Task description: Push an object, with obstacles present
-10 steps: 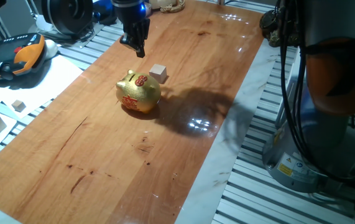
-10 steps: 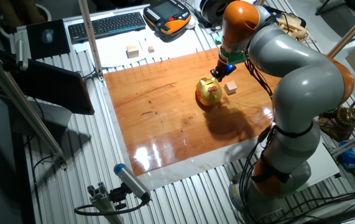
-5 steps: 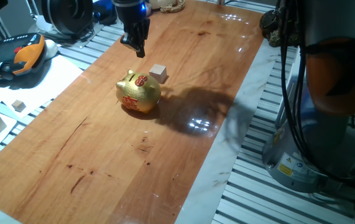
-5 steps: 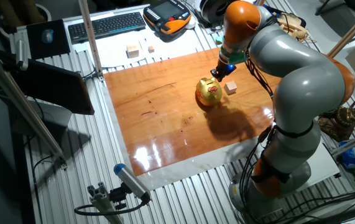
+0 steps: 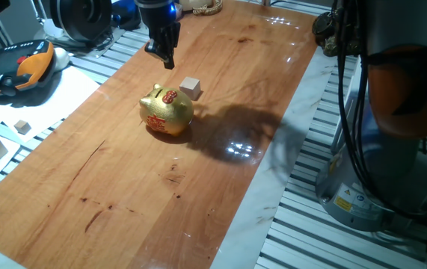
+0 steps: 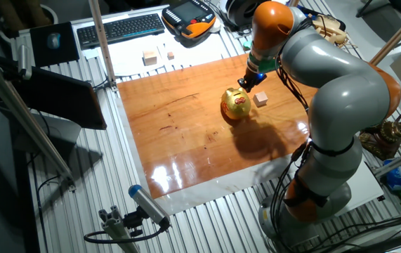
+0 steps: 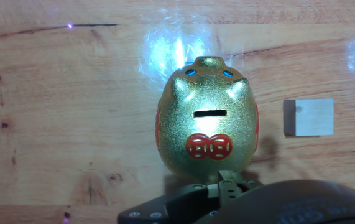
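Wood, reddish and glossy, tops the bench, which sits on a slatted metal frame amid cables, a keyboard and an orange-and-black handset. No writing is readable. The arm bends down so the gripper hangs near the far edge; its fingers are closed. The small cube sits just beside the golden piggy bank, towards that edge.

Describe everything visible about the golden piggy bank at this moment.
The golden piggy bank is a shiny, round-bodied figure, apparently metallic, with a coin slot on its back, a red coin emblem, red side markings and blue eyes. It stands upright on the wooden table. The small wooden cube sits close beside it, apart. The gripper hovers nearby without touching it.
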`<act>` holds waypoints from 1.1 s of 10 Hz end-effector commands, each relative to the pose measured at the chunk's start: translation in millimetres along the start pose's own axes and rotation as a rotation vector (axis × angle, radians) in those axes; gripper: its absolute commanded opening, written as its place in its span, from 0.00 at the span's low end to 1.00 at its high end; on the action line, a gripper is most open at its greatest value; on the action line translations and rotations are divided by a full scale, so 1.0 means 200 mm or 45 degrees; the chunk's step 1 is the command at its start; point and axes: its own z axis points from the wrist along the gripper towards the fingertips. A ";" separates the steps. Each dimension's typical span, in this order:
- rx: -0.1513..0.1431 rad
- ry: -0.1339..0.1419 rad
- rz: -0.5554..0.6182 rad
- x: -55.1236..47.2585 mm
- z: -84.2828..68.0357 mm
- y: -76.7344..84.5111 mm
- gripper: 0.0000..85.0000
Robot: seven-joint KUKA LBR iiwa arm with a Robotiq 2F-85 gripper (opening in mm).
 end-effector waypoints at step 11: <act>-0.034 0.014 0.027 0.00 0.00 0.00 0.00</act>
